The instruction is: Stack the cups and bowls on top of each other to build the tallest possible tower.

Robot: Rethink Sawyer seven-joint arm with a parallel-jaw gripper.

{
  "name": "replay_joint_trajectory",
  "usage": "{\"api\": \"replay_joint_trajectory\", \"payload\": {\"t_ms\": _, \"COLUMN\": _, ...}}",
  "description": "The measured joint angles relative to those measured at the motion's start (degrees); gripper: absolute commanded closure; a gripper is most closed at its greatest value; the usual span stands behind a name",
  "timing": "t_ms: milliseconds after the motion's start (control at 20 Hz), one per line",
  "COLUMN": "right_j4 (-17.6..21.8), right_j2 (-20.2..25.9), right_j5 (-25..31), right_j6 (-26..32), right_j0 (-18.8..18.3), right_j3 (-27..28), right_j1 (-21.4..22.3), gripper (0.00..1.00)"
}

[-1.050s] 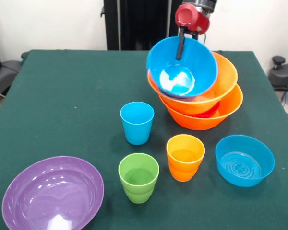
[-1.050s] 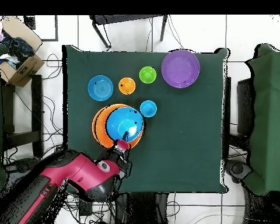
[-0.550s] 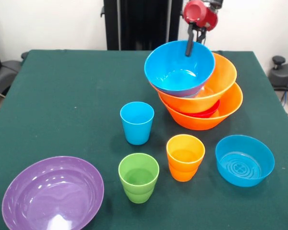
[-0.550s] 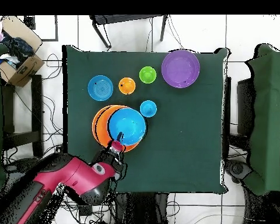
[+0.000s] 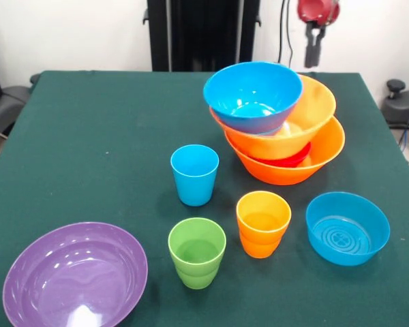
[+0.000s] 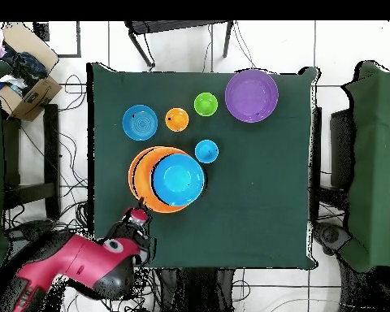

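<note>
The tower (image 5: 276, 129) stands on the green counter (image 5: 88, 136), just below and a little to the left of the end effector (image 5: 313, 49) in the front view. Its base is a large orange bowl (image 5: 313, 160); a small red bowl (image 5: 290, 161) shows as a sliver inside it, a second large orange bowl (image 5: 307, 112) sits above that, and a large blue bowl (image 5: 252, 95) tops the pile, shifted toward the side away from the end effector so the stack leans. In the overhead view the blue top bowl (image 6: 179, 179) covers most of the orange one (image 6: 141, 175), and the end effector (image 6: 138, 216) hangs just off the tower's rim, clear of it.

The end effector holds nothing; whether its fingers are apart or together cannot be told.

Further from the end effector, in front of the tower, the blue cup (image 5: 194, 174) stands upright, with the orange cup (image 5: 262, 223) and the green cup (image 5: 197, 251) beyond it, all apart from one another. A smaller blue bowl (image 5: 347, 227) sits beside the orange cup, below the end effector in the front view. The wide purple bowl (image 5: 75, 276) lies farthest off, at the opposite corner of the counter.
</note>
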State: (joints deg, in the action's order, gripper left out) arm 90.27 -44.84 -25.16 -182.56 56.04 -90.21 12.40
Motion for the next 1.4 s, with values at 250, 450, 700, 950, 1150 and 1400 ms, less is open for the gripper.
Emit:
{"api": "replay_joint_trajectory", "payload": {"t_ms": 250, "right_j4": 1.39, "right_j2": -0.86, "right_j5": -6.59, "right_j6": -5.24, "right_j0": 2.85, "right_j3": -0.39, "right_j1": 1.84, "gripper": 0.0}}
{"api": "replay_joint_trajectory", "payload": {"t_ms": 450, "right_j4": 4.7, "right_j2": -4.89, "right_j5": -14.68, "right_j6": -10.36, "right_j0": 6.77, "right_j3": -0.45, "right_j1": 3.95, "gripper": 0.0}}
{"api": "replay_joint_trajectory", "payload": {"t_ms": 700, "right_j4": 10.8, "right_j2": -13.45, "right_j5": -27.27, "right_j6": -14.63, "right_j0": 9.09, "right_j3": 1.04, "right_j1": 7.04, "gripper": 0.0}}
{"api": "replay_joint_trajectory", "payload": {"t_ms": 950, "right_j4": 14.44, "right_j2": -21.41, "right_j5": -36.49, "right_j6": -18.34, "right_j0": 7.95, "right_j3": 4.76, "right_j1": 8.45, "gripper": 0.0}}
{"api": "replay_joint_trajectory", "payload": {"t_ms": 1150, "right_j4": 15.37, "right_j2": -27.77, "right_j5": -43.15, "right_j6": -24.5, "right_j0": 4.41, "right_j3": 9.74, "right_j1": 8.24, "gripper": 0.0}}
{"api": "replay_joint_trajectory", "payload": {"t_ms": 1400, "right_j4": 15.26, "right_j2": -32.45, "right_j5": -45.21, "right_j6": -33.09, "right_j0": -0.76, "right_j3": 15.66, "right_j1": 6.97, "gripper": 0.0}}
